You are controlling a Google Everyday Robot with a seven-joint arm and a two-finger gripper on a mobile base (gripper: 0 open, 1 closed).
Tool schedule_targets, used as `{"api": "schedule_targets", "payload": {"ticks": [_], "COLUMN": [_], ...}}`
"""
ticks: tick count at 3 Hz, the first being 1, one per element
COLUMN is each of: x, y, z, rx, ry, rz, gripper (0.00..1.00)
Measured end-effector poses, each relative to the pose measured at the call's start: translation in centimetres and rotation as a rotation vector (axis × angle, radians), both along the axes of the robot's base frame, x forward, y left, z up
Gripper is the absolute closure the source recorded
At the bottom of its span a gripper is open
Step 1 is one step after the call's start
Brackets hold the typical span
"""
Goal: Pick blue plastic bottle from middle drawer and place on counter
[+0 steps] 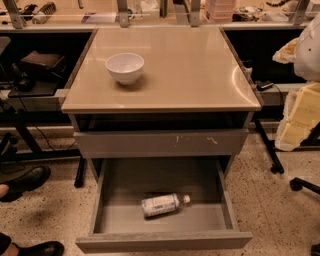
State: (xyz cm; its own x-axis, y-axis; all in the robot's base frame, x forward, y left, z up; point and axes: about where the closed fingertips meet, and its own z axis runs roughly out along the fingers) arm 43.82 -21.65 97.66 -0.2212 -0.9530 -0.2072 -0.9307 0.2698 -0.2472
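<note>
The blue plastic bottle (162, 205) lies on its side on the grey floor of the open middle drawer (165, 241), cap pointing right. It sits a little right of the drawer's centre, touching no wall. The glossy beige counter (190, 70) tops the cabinet above it. A white bowl (124, 67) stands on the counter's left part. My gripper is in view.
The closed grey drawer front with scratch marks (160, 143) sits above the open drawer. Black shoes (22, 181) are on the floor at left. My gripper's yellow fingers and a chair base (302, 185) are at right. A cluttered bench (150, 12) runs behind.
</note>
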Motion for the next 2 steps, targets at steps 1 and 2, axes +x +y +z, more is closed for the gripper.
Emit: {"api": "schedule_targets", "payload": {"ticks": [1,2], "x": [0.0,0.8], "y": [0.0,0.8], "z": [0.0,-3.4], "rx": [0.0,0.049], "ry": [0.0,0.01], "rz": [0.0,0.01], "gripper": [0.0,0.0]}}
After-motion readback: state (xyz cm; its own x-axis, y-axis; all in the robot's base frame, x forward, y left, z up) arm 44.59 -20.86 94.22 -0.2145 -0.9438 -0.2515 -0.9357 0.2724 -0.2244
